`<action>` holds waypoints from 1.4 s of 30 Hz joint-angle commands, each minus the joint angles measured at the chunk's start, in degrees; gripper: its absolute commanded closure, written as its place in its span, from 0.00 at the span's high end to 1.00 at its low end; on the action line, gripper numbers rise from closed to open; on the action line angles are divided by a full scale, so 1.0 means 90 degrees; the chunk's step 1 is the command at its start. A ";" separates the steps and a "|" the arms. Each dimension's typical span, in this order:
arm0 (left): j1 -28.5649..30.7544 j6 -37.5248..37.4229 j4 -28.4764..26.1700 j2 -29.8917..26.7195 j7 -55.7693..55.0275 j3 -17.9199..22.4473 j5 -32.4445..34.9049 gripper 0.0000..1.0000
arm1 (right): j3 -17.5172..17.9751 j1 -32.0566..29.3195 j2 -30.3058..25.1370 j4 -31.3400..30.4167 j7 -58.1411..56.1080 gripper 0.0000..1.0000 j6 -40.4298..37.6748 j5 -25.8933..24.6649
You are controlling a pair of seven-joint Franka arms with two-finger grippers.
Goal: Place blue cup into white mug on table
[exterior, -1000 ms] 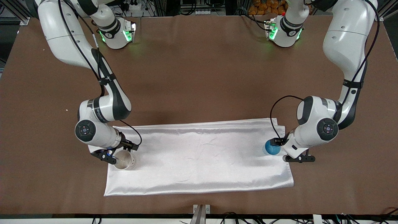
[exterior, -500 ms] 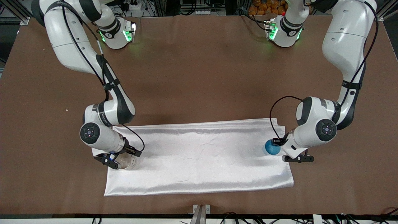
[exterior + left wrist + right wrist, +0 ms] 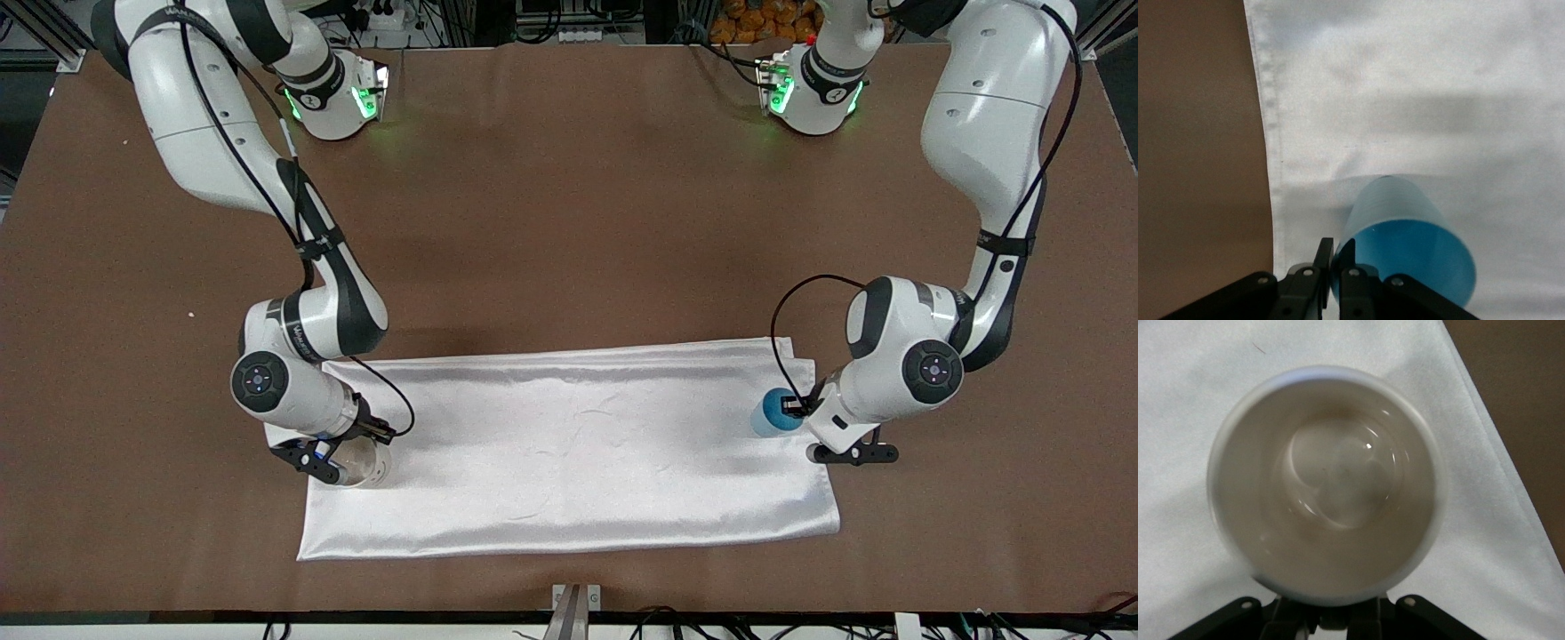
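On the brown table (image 3: 569,222), a white cloth (image 3: 569,444) lies flat.

You were in a robotics lab, two arms bolted to a brown table (image 3: 569,222), aluminium framing (image 3: 40,31) (cables (image 3: 676,618) trailing).

wide brown table (image 3: 569,204) under a white cloth (image 3: 569,453).

brown table (image 3: 569,222), white cloth (image 3: 569,444) on it, left gripper (image 3: 794,407) at blue cup (image 3: 772,414), right gripper (image 3: 333,455) at white mug (image 3: 363,464)
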 commanded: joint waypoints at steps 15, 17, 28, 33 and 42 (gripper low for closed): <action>-0.0008 0.0053 -0.0010 -0.0099 -0.0412 0.0031 -0.0028 0.00 | 0.0066 0.0380 -0.0119 0.0194 -0.0018 0.00 -0.0120 0.0058; 0.0002 0.0043 0.0009 -0.0148 -0.0412 0.0031 -0.0028 0.00 | 0.0056 0.0526 -0.0168 0.0184 -0.0018 0.00 -0.0208 0.0058; -0.0008 0.0013 0.0049 -0.0373 -0.0402 0.0060 -0.0018 0.00 | 0.0203 0.1132 -0.0812 0.0018 -0.0906 0.00 -0.0901 0.0048; -0.0008 -0.0025 0.0039 -0.0548 -0.0412 0.0050 -0.0018 0.00 | 0.0368 0.1260 -0.1202 -0.0274 -0.1015 0.00 -0.1048 0.0048; 0.0090 -0.0699 -0.0020 -0.1144 -0.0431 0.0002 -0.0028 0.00 | 0.0564 0.1211 -0.2237 -0.1553 -0.0995 0.00 -0.0951 0.0048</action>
